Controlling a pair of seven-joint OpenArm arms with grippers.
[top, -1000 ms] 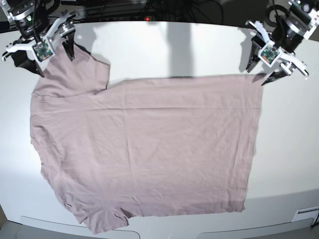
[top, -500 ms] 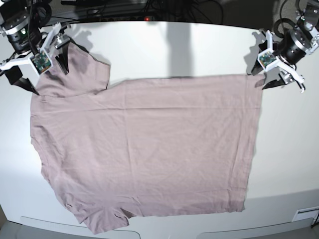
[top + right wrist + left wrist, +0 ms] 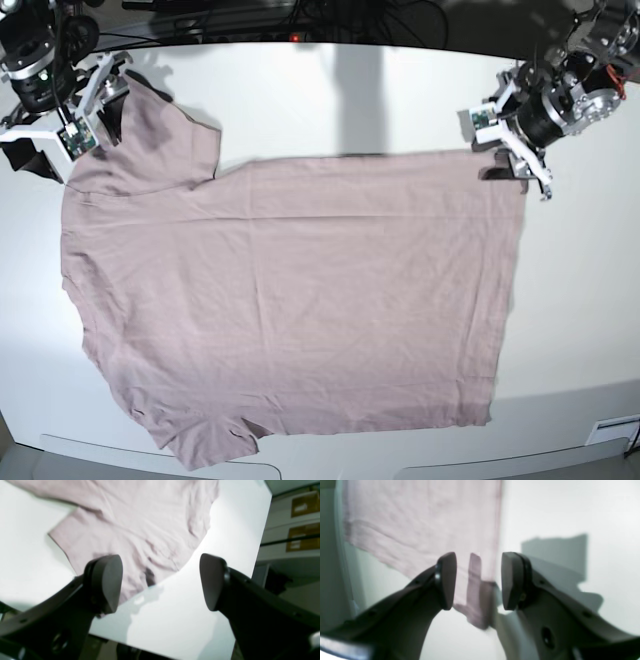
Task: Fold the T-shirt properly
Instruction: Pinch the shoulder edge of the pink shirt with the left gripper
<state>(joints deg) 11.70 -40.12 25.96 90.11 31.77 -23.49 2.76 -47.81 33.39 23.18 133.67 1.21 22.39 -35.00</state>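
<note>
I see pink T-shirt (image 3: 290, 300) spread flat on white table (image 3: 300, 100), sleeve toward far left corner, hem toward right. My left gripper (image 3: 478, 580) hangs over far hem corner, jaws apart, nothing between them but blurred cloth below. My right gripper (image 3: 160, 580) hangs above sleeve edge, jaws spread wide, empty.

The T-shirt (image 3: 290, 300) is a plain mauve-pink one and lies flat, spread open on the white worktop (image 3: 400, 100). It has light wrinkles. One short sleeve points to the far left corner.
</note>
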